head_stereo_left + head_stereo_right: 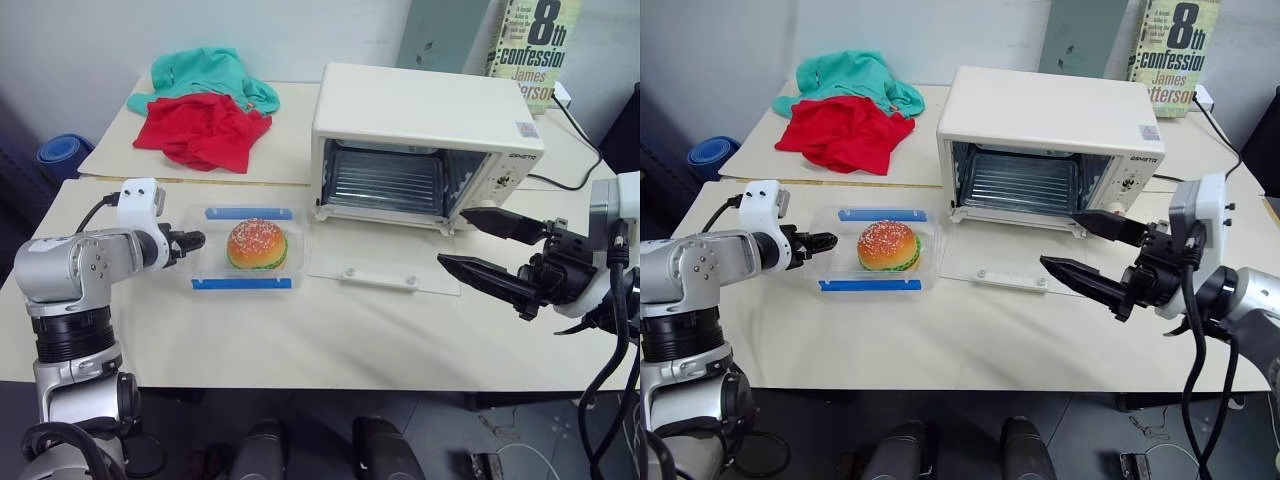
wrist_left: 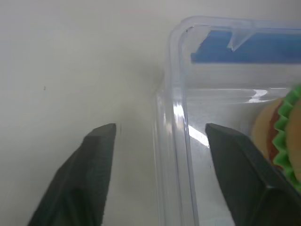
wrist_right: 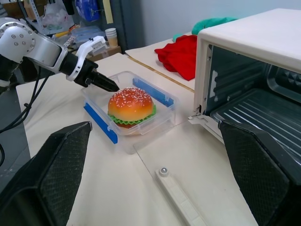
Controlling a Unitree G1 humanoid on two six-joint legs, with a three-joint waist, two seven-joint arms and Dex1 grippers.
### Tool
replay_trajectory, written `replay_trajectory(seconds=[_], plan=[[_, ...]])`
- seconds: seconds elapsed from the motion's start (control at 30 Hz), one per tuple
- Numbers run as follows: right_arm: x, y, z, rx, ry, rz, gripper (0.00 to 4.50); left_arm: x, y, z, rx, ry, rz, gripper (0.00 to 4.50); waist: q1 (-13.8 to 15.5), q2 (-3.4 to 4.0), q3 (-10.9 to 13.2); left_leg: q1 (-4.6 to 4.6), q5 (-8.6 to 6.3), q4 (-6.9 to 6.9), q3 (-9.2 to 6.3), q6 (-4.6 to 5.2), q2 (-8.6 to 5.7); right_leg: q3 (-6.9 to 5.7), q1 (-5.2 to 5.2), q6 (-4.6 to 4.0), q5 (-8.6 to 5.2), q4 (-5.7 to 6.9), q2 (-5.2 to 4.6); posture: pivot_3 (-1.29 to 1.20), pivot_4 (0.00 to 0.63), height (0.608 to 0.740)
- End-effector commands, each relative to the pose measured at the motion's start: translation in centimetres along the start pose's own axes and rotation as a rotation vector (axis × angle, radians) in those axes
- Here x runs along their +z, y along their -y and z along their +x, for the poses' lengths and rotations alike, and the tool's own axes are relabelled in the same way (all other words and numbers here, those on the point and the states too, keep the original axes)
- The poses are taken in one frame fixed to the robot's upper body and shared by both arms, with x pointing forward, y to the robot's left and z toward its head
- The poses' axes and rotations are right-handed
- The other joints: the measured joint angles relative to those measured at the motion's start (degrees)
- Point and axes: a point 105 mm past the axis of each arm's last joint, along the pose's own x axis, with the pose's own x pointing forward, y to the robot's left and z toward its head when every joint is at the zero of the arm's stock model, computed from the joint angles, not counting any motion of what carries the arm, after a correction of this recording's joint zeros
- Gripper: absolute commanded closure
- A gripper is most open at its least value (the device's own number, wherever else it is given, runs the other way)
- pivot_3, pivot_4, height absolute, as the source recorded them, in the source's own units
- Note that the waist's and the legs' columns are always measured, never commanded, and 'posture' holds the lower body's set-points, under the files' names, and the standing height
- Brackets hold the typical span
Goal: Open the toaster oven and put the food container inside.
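Keeping the food container [image 1: 246,262] flat on the table [image 1: 300,340], right at the tips of the left gripper [image 1: 190,240], with the toy hamburger [image 1: 257,244] sitting upright inside and the blue clips [image 1: 241,283] running along both long sides. Straddling the container's short end wall with the left fingers [image 2: 101,141] spread apart: one outside the clear wall, the other on its inner side, neither yet pressing on the plastic. Probably lining up for a pinch on that rim, since a thin upright wall is offering the easiest hold on so shallow a box.

Beyond the container from that gripper, holding the toaster oven [image 1: 425,110] ready: glass door [image 1: 385,262] lying fully down on the table with its bar handle [image 1: 378,277] outermost, wire rack [image 1: 385,180] exposed, so judging the opening step as done and the loading step as in hand.

Hovering the right gripper [image 1: 452,238] spread wide and holding nothing, just off the lowered door's far edge, its tips pointing across toward the container. Likely waiting clear of the oven mouth, leaving a free path over the door for the box.
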Motion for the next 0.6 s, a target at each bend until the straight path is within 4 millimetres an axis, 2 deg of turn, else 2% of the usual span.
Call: replay_trajectory(seconds=[0.03, 0.07, 0.27, 0.4, 0.53, 0.6], plan=[[0.64, -0.36, 0.16, 0.024, 0.011, -0.03, 0.0, -0.19, -0.2, -0.16, 0.018, -0.004, 0.003, 1.95, 0.0, 0.0, 0.0, 0.0, 0.03, 0.0, 0.0, -0.01, 0.01, 0.0, 0.0, 0.0, 0.0, 0.0, 0.0, 0.0, 0.15, 0.74], [0.64, -0.37, 0.17, 0.025, 0.012, -0.03, 0.0, -0.26, -0.14, -0.11, 0.017, -0.006, -0.001, 2.16, 0.0, 0.0, 0.0, 0.0, 0.03, 0.0, 0.0, -0.01, 0.02, 0.0, 0.0, 0.01, 0.01, 0.01, 0.0, 0.0, 0.15, 0.74], [0.77, -0.31, 0.12, 0.024, 0.016, -0.033, 0.0, -0.16, 0.26, 0.19, -0.005, -0.006, -0.025, 2.16, 0.0, 0.01, 0.0, 0.01, 0.03, -0.02, -0.01, -0.01, 0.02, 0.01, 0.0, 0.01, 0.01, 0.02, -0.04, 0.0, 0.15, 0.74], [0.8, -0.34, 0.11, 0.023, 0.02, -0.034, 0.0, 0.0, 0.64, 0.38, -0.031, -0.008, -0.039, 2.95, 0.0, 0.01, 0.0, 0.01, 0.03, -0.02, -0.01, -0.01, 0.02, 0.01, 0.0, 0.01, 0.01, 0.02, -0.04, 0.0, 0.15, 0.74], [0.78, -0.5, 0.0, 0.025, 0.02, -0.034, 0.0, 0.25, 0.55, 0.48, -0.029, -0.009, -0.048, 4.13, 0.1, 0.01, 0.0, 0.01, 0.03, -0.01, -0.01, 0.0, 0.01, 0.0, 0.0, 0.01, 0.01, 0.02, -0.04, 0.0, 0.15, 0.74], [0.77, -0.64, -0.08, 0.029, 0.018, -0.036, 0.0, 0.33, 0.33, 0.49, -0.019, -0.009, -0.049, 4.45, 0.1, 0.01, 0.0, 0.01, 0.03, -0.01, -0.01, 0.0, 0.02, 0.0, 0.0, 0.02, 0.01, 0.03, -0.04, 0.0, 0.15, 0.74]])
